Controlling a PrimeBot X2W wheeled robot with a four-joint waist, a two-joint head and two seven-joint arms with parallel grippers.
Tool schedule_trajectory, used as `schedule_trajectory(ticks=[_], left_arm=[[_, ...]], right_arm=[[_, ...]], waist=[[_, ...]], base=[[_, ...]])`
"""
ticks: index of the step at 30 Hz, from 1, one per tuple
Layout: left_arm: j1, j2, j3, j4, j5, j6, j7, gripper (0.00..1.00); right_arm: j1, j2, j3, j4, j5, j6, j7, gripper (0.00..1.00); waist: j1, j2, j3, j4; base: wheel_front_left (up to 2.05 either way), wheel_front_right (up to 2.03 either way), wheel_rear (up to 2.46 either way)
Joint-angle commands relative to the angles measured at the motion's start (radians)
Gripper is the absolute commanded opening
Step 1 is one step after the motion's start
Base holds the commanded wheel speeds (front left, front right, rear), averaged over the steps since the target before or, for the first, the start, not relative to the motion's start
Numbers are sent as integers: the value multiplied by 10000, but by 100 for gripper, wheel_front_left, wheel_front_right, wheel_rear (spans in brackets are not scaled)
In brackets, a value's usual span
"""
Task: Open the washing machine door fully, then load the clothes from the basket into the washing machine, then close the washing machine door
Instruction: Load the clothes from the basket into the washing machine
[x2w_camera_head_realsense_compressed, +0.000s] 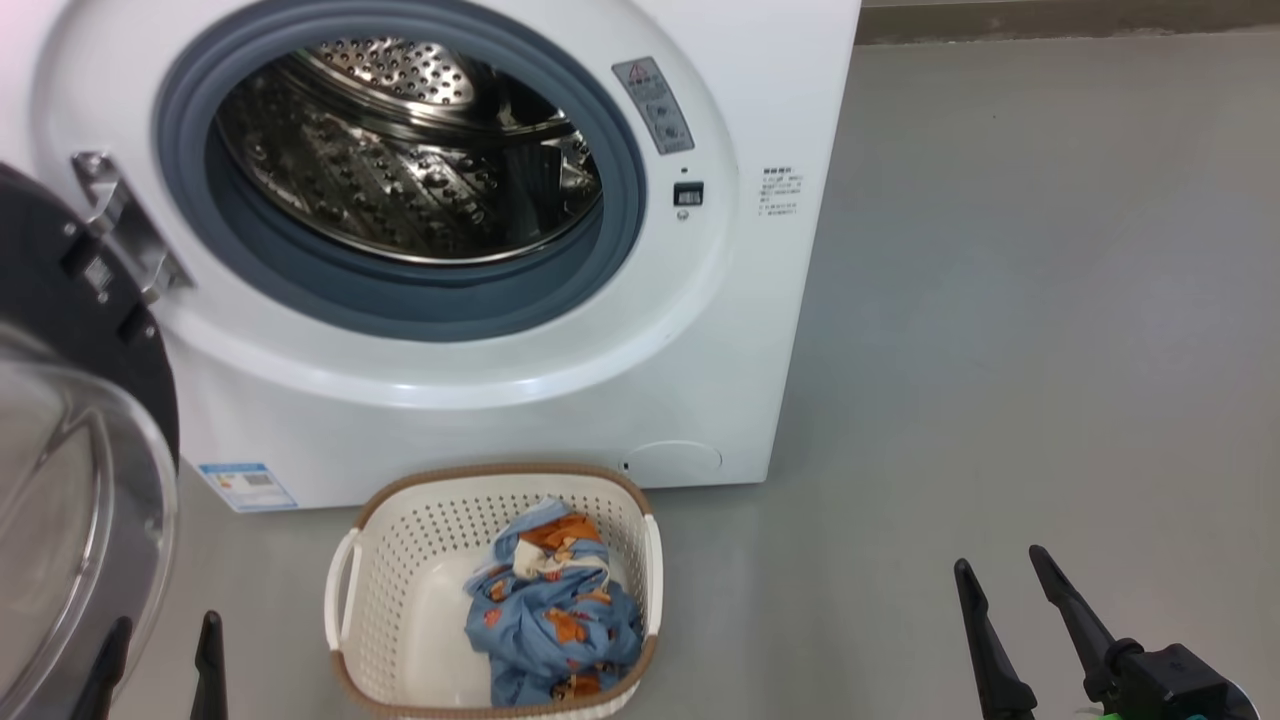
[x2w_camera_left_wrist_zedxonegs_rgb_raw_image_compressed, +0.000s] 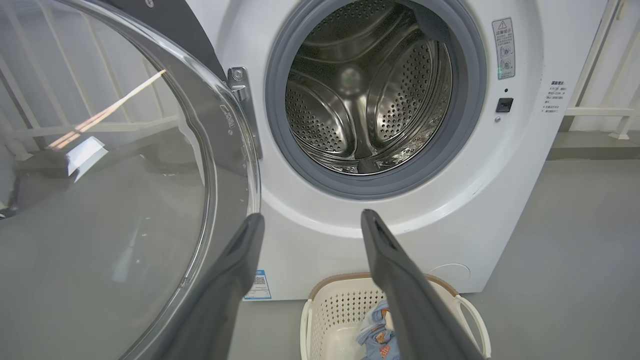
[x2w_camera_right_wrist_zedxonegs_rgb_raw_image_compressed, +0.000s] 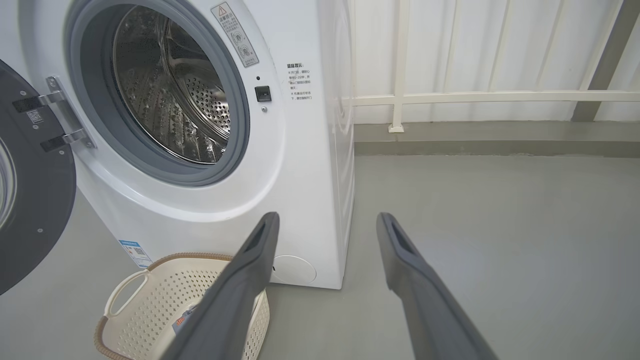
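Basket (x2w_camera_head_realsense_compressed: 400, 560) fronts washer (x2w_camera_head_realsense_compressed: 480, 430) — open door (x2w_camera_head_realsense_compressed: 60, 290) beside left tool (x2w_camera_head_realsense_compressed: 165, 622).

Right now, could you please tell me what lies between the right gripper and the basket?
In the head view, the stretch of grey floor between the right gripper and the basket is bare.

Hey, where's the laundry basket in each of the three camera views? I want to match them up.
Head view: the basket sits at bottom centre, on the floor before the washing machine.
Left wrist view: bottom edge, right of centre, partly behind a dark finger.
Right wrist view: bottom left, partly behind a dark finger.
Shared landmark: the blue label sticker on the washer's lower front, near the basket's left side.
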Motion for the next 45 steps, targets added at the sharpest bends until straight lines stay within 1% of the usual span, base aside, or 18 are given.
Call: schedule_trajectory(ticks=[1, 8, 16, 34, 41, 45], left_arm=[[-372, 117, 370, -196, 50, -25, -63, 100], [-346, 120, 343, -184, 4, -25, -63, 100], [-306, 170, 178, -211, -175, -25, -63, 100], [-118, 127, -140, -170, -152, -25, -63, 100], [-122, 199, -358, -4, -346, -25, -63, 100], [-298, 374, -688, 196, -577, -25, -63, 100]], right_arm=[[-381, -81, 238, -255, 22, 16, -119, 100], [-423, -81, 258, -271, 53, 16, -120, 100], [-441, -81, 239, -205, 37, 16, -120, 100], [-396, -81, 332, -54, 22, 16, -120, 100], [-365, -81, 385, 0, 30, 16, -120, 100], [-399, -81, 452, 40, 100, 16, -120, 100]], waist=[[0, 0, 29, -11], [0, 0, 121, -47], [0, 0, 120, -69], [0, 0, 11, -76], [0, 0, 204, -86], [0, 0, 527, -134]], base=[[118, -118, 0], [64, -64, 0], [1, -1, 0], [0, 0, 0], [0, 0, 0], [0, 0, 0]])
